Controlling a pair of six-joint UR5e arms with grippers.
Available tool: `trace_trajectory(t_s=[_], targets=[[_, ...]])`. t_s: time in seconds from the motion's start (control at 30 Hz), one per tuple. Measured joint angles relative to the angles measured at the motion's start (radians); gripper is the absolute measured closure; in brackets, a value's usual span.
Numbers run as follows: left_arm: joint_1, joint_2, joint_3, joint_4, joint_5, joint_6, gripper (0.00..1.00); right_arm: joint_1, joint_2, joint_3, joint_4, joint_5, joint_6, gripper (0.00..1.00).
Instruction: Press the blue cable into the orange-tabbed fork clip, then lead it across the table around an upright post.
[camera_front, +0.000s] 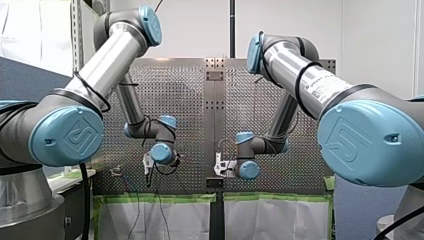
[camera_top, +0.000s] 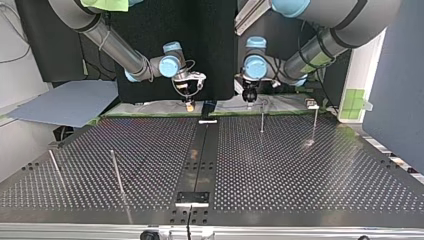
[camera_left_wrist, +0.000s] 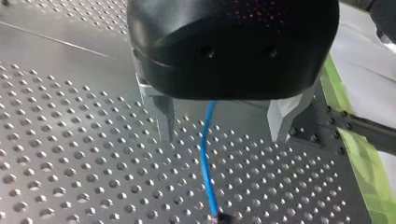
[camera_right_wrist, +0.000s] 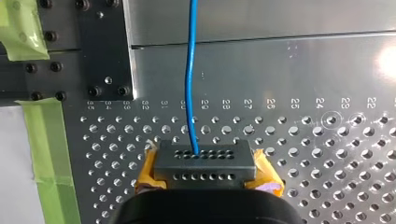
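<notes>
Perforated table (camera_top: 300, 170): bare apart from thin upright posts. In the top view two stand at the far right (camera_top: 262, 121) and two at the near left (camera_top: 116, 172). I cannot pick out the orange-tabbed fork clip with any certainty.

Right gripper (camera_right_wrist: 205, 163): low at the far edge, just left of the centre seam in the top view. Its yellow-padded fingers stand apart with a wide dark block between them, and the blue cable (camera_right_wrist: 189, 70) runs straight into the block and ends there.

Left gripper (camera_left_wrist: 224, 136): just right of the seam in the top view. Its metal fingers (camera_left_wrist: 164, 116) stand wide apart, with the cable passing loose between them and touching neither.

Blue cable: it lies along the table's far edge between the two grippers and is not yet in any clip.

Risks, as judged:
- The cable is thin, so a sideways pull may draw it out of the dark block.
- The open fingers may close off-centre and miss the cable or kink it.
- Slack may catch on the nearest far-right post.
- Pressing down askew may leave the cable riding on top of the fork, not seated in it.
</notes>
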Motion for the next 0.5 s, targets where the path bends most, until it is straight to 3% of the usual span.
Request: trace_trajectory(t_s=[0.3,0.5], targets=[[-0.014,-0.025,0.085,-0.032,-0.066,0.003,0.0,0.0,0.002,0.0,0.0,0.0,-0.002,1.0],[-0.02,-0.026,0.109,-0.058,-0.096,0.022,0.0,-0.001,0.003,-0.001,-0.002,0.0,-0.003,1.0]])
